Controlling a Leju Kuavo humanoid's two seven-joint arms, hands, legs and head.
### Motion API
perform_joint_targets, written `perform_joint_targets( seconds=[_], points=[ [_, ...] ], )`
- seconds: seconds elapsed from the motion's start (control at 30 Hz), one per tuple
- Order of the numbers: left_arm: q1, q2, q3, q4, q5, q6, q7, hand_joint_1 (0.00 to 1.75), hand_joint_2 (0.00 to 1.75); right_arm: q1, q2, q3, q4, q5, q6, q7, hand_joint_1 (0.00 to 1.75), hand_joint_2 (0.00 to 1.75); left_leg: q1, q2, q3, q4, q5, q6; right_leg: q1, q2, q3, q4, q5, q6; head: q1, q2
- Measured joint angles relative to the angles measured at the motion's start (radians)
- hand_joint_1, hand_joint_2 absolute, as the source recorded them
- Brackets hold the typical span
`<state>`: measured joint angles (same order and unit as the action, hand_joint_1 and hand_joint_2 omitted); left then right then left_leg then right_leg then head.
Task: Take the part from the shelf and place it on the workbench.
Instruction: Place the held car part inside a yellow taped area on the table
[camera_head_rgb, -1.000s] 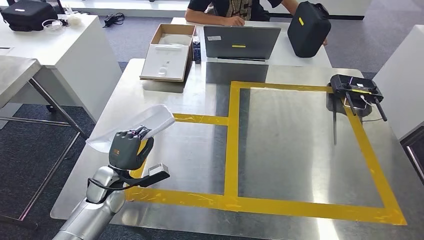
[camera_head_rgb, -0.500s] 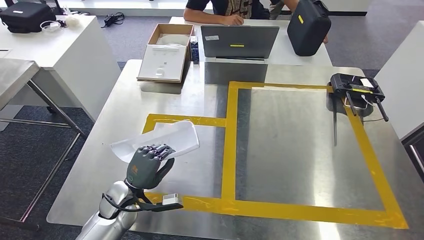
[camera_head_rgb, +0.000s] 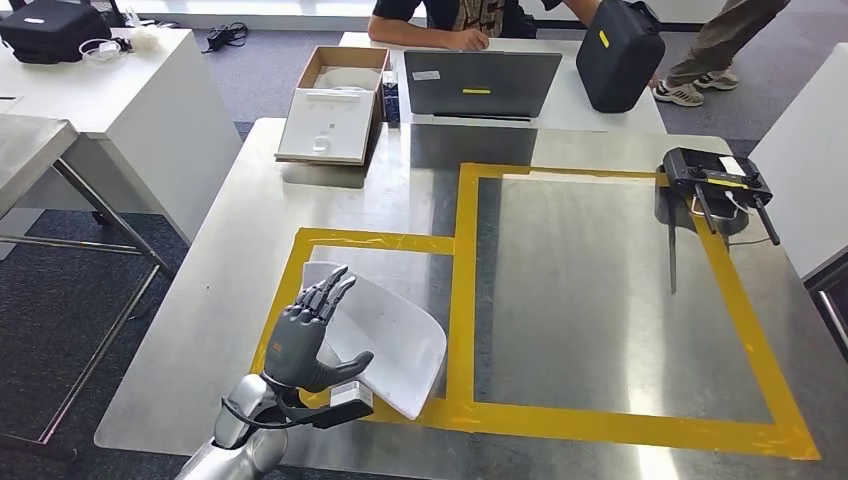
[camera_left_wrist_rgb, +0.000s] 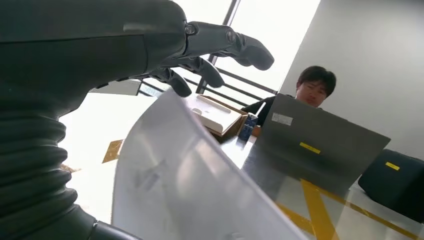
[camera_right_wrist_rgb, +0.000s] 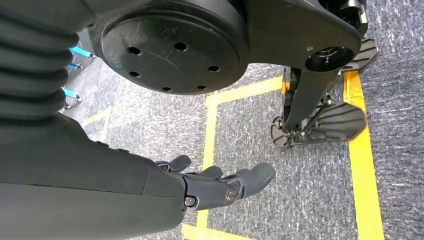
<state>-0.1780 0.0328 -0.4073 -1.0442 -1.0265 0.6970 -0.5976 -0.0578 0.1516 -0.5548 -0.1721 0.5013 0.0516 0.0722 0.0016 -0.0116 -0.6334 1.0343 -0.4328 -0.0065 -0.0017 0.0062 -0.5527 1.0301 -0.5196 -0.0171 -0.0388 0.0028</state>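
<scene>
Overhead, the white curved part (camera_head_rgb: 385, 325) lay on the steel workbench (camera_head_rgb: 590, 300) inside the small yellow-taped square (camera_head_rgb: 375, 240), the left hand (camera_head_rgb: 305, 335) resting against its near edge with fingers spread, gripping nothing. It looked like a thin, light, stiff, slick shell, best pinched at a rim. Closer, the left wrist camera showed daylight between fingers (camera_left_wrist_rgb: 220, 45) and part (camera_left_wrist_rgb: 185, 180). Lower down, the right hand (camera_right_wrist_rgb: 215, 185) hung loosely open and empty above carpet.
</scene>
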Motion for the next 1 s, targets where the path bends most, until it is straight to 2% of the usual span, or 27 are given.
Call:
perform_joint_targets(
  seconds=[0.1, 0.17, 0.27, 0.3, 0.33, 0.37, 0.43, 0.47, 0.5, 0.6, 0.63, 0.67, 0.7, 0.77, 0.8, 0.83, 0.87, 0.9, 0.93, 0.97, 1.0],
  points=[
    [0.015, 0.000, -0.002, -0.022, 0.002, 0.001, 0.010, 0.00, 0.00, 0.001, 0.002, -0.003, 0.000, -0.001, 0.000, 0.000, 0.00, 0.00, 0.000, 0.000, 0.016, -0.023, 0.010, 0.020, -0.003, -0.001, 0.014, -0.017, 0.007, 0.017, 0.000, 0.000],
    [0.027, -0.004, -0.001, -0.048, -0.011, 0.001, 0.003, 0.00, 0.00, 0.001, 0.001, -0.004, 0.000, -0.002, -0.001, -0.002, 0.00, 0.00, 0.009, 0.003, 0.038, -0.064, 0.030, 0.030, 0.000, -0.001, 0.009, 0.010, -0.022, 0.025, 0.001, 0.000],
    [0.056, -0.016, 0.004, -0.092, -0.044, 0.002, -0.004, 0.00, 0.00, 0.001, 0.001, -0.006, 0.000, -0.001, -0.001, -0.007, 0.00, 0.00, 0.018, 0.008, 0.040, -0.080, 0.041, 0.031, -0.011, -0.001, -0.065, 0.172, -0.116, 0.042, 0.004, 0.000],
    [0.070, -0.021, 0.006, -0.108, -0.058, 0.002, -0.002, 0.00, 0.00, 0.002, 0.000, -0.008, 0.000, 0.000, 0.000, -0.008, 0.00, 0.00, 0.021, 0.009, 0.035, -0.077, 0.042, 0.028, -0.018, -0.002, -0.082, 0.210, -0.127, 0.049, 0.005, 0.000],
    [0.082, -0.025, 0.008, -0.123, -0.072, 0.002, 0.001, 0.00, 0.00, 0.002, 0.000, -0.009, 0.000, 0.000, 0.000, -0.010, 0.00, 0.00, 0.026, 0.010, 0.029, -0.072, 0.042, 0.023, -0.025, -0.002, -0.081, 0.212, -0.117, 0.058, 0.004, 0.000],
    [0.093, -0.029, 0.010, -0.137, -0.085, 0.002, 0.006, 0.00, 0.00, 0.003, -0.001, -0.010, 0.000, 0.000, 0.000, -0.012, 0.00, 0.00, 0.032, 0.010, 0.022, -0.065, 0.043, 0.016, -0.032, -0.002, -0.063, 0.180, -0.092, 0.067, 0.005, 0.000],
    [0.111, -0.035, 0.012, -0.163, -0.104, 0.001, 0.016, 0.00, 0.00, 0.002, 0.000, -0.013, 0.000, -0.001, 0.001, -0.015, 0.00, 0.00, 0.043, 0.007, 0.004, -0.043, 0.041, -0.005, -0.046, -0.002, 0.007, 0.058, -0.039, 0.088, 0.006, 0.000],
    [0.119, -0.036, 0.013, -0.174, -0.109, 0.001, 0.020, 0.00, 0.00, 0.002, 0.000, -0.014, 0.000, -0.001, 0.002, -0.017, 0.00, 0.00, 0.046, 0.006, -0.005, -0.030, 0.038, -0.016, -0.048, 0.002, 0.029, 0.024, -0.020, 0.089, 0.009, 0.000],
    [0.125, -0.038, 0.015, -0.185, -0.115, 0.001, 0.025, 0.00, 0.00, 0.001, 0.001, -0.014, 0.000, -0.002, 0.003, -0.018, 0.00, 0.00, 0.045, 0.004, -0.011, -0.017, 0.036, -0.027, -0.050, 0.005, 0.036, 0.007, -0.017, 0.082, 0.010, 0.000],
    [0.140, -0.039, 0.020, -0.210, -0.127, 0.002, 0.033, 0.00, 0.00, 0.000, -0.001, -0.017, -0.001, -0.001, 0.008, -0.022, 0.00, 0.00, 0.044, -0.001, -0.022, -0.002, 0.035, -0.048, -0.048, 0.009, 0.009, 0.028, -0.024, 0.035, 0.009, 0.000],
    [0.148, -0.039, 0.024, -0.217, -0.129, 0.002, 0.033, 0.00, 0.00, 0.000, -0.001, -0.017, -0.001, 0.000, 0.009, -0.024, 0.00, 0.00, 0.047, 0.000, -0.029, 0.007, 0.021, -0.051, -0.046, 0.006, 0.002, 0.031, -0.019, 0.024, 0.007, 0.000],
    [0.157, -0.039, 0.027, -0.223, -0.132, 0.002, 0.033, 0.00, 0.00, 0.001, -0.001, -0.017, -0.001, 0.000, 0.010, -0.025, 0.00, 0.00, 0.048, 0.003, -0.039, 0.032, -0.010, -0.052, -0.045, 0.003, -0.005, 0.030, -0.011, 0.015, 0.006, 0.000],
    [0.163, -0.040, 0.030, -0.229, -0.134, 0.002, 0.031, 0.00, 0.00, 0.002, -0.001, -0.017, -0.001, 0.001, 0.011, -0.026, 0.00, 0.00, 0.047, 0.005, -0.053, 0.079, -0.056, -0.051, -0.042, 0.000, -0.014, 0.028, -0.002, 0.008, 0.004, 0.000],
    [0.170, -0.042, 0.033, -0.240, -0.137, 0.002, 0.030, 0.00, 0.00, 0.005, -0.001, -0.017, -0.001, 0.002, 0.012, -0.027, 0.00, 0.00, 0.039, 0.008, -0.087, 0.208, -0.153, -0.046, -0.035, -0.005, -0.034, 0.026, 0.016, 0.001, 0.003, 0.000],
    [0.173, -0.043, 0.035, -0.244, -0.138, 0.002, 0.030, 0.00, 0.00, 0.005, -0.001, -0.017, -0.001, 0.002, 0.012, -0.028, 0.00, 0.00, 0.035, 0.008, -0.095, 0.261, -0.179, -0.042, -0.030, -0.008, -0.045, 0.026, 0.025, -0.001, 0.002, 0.000],
    [0.176, -0.044, 0.036, -0.246, -0.138, 0.002, 0.029, 0.00, 0.00, 0.005, -0.001, -0.017, -0.001, 0.002, 0.012, -0.028, 0.00, 0.00, 0.030, 0.008, -0.087, 0.286, -0.184, -0.035, -0.025, -0.009, -0.055, 0.026, 0.033, -0.003, 0.002, 0.000],
    [0.179, -0.044, 0.037, -0.247, -0.139, 0.002, 0.029, 0.00, 0.00, 0.005, -0.001, -0.017, -0.001, 0.002, 0.012, -0.028, 0.00, 0.00, 0.024, 0.008, -0.059, 0.273, -0.172, -0.024, -0.020, -0.010, -0.063, 0.027, 0.041, -0.004, 0.002, 0.000],
    [0.180, -0.045, 0.039, -0.249, -0.139, 0.002, 0.029, 0.00, 0.00, 0.005, -0.001, -0.017, -0.001, 0.003, 0.013, -0.028, 0.00, 0.00, 0.018, 0.008, -0.014, 0.225, -0.152, -0.012, -0.015, -0.010, -0.071, 0.027, 0.048, -0.004, 0.002, 0.000],
    [0.180, -0.045, 0.040, -0.252, -0.139, 0.002, 0.030, 0.00, 0.00, 0.005, 0.000, -0.017, -0.001, 0.004, 0.013, -0.027, 0.00, 0.00, 0.009, 0.007, 0.041, 0.153, -0.137, 0.003, -0.013, -0.010, -0.076, 0.027, 0.055, -0.003, 0.003, 0.000],
    [0.179, -0.046, 0.041, -0.256, -0.139, 0.002, 0.031, 0.00, 0.00, 0.005, 0.001, -0.017, -0.001, 0.007, 0.014, -0.027, 0.00, 0.00, 0.002, 0.009, 0.092, 0.083, -0.129, 0.012, -0.010, -0.010, -0.080, 0.027, 0.061, 0.000, 0.003, 0.000],
    [0.179, -0.048, 0.041, -0.258, -0.139, 0.002, 0.034, 0.00, 0.00, 0.005, 0.002, -0.017, -0.001, 0.012, 0.017, -0.025, 0.00, 0.00, -0.005, 0.010, 0.125, 0.033, -0.125, 0.015, -0.010, -0.010, -0.081, 0.026, 0.068, 0.004, 0.003, 0.000]
  ],
)
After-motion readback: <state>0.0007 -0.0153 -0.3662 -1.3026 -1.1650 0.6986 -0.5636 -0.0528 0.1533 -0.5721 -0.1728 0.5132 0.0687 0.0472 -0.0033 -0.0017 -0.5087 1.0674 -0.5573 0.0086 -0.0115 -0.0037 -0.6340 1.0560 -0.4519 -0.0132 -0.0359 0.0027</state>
